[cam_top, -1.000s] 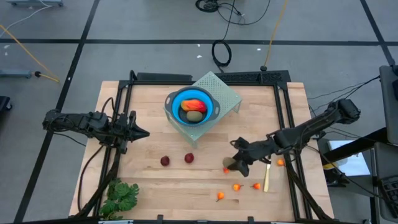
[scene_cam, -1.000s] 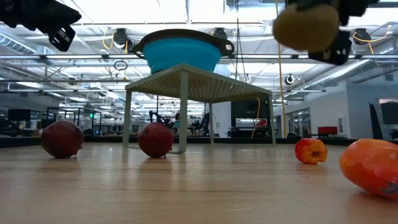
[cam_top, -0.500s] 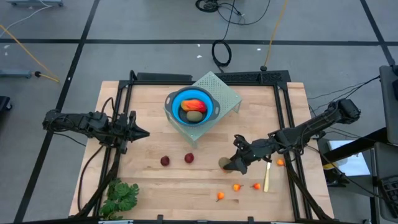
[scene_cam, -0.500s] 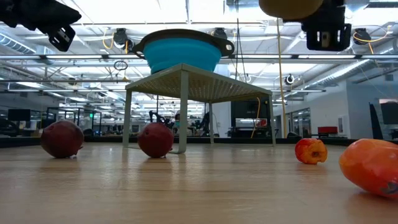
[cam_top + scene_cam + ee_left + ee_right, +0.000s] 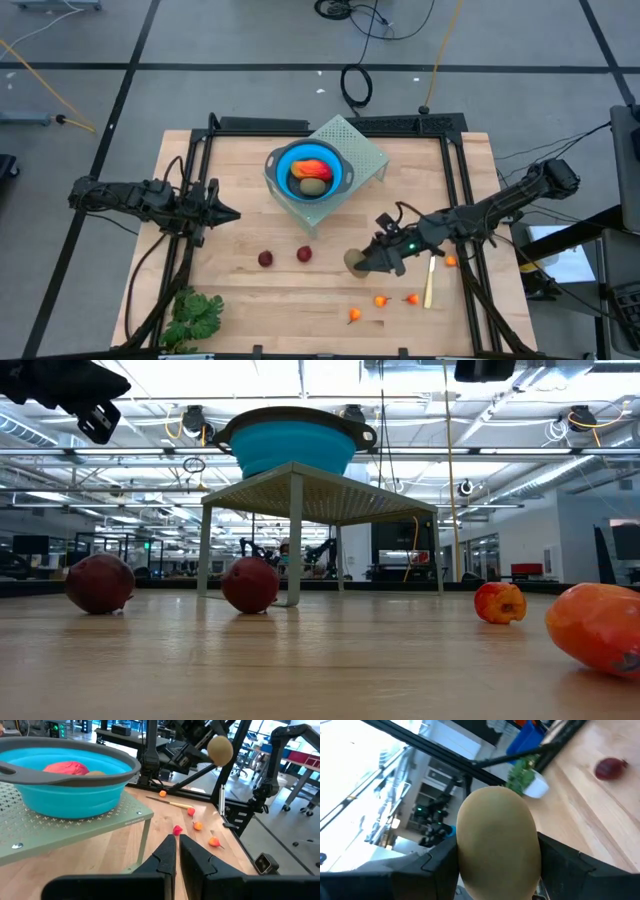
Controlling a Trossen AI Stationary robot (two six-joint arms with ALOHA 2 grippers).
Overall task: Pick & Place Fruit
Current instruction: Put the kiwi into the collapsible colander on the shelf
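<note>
Above the table's point(image 5: 240, 290) open middle, the right hand point(image 5: 362, 262) grips an olive-brown oval fruit point(image 5: 354, 262), clear of the two dark-red balls point(image 5: 265, 259) nearby. The left hand point(image 5: 228, 213), closed and empty, waits near the left edge.

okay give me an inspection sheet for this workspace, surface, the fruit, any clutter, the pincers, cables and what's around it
Surface: wooden table, framed by dark rails.
Job's things: blue bowl on a green stand holds a red-orange piece and an olive oval; two dark-red balls and small orange pieces lie on the table.
Clutter: leafy bunch at the near left; yellow stick.
Grippers: right pincer holds a second olive-brown oval above the table; left pincer shut, empty, waiting at the left.
Cables: black coil and yellow cord on the floor.
Surroundings: grey tiled floor, open lab hall.
</note>
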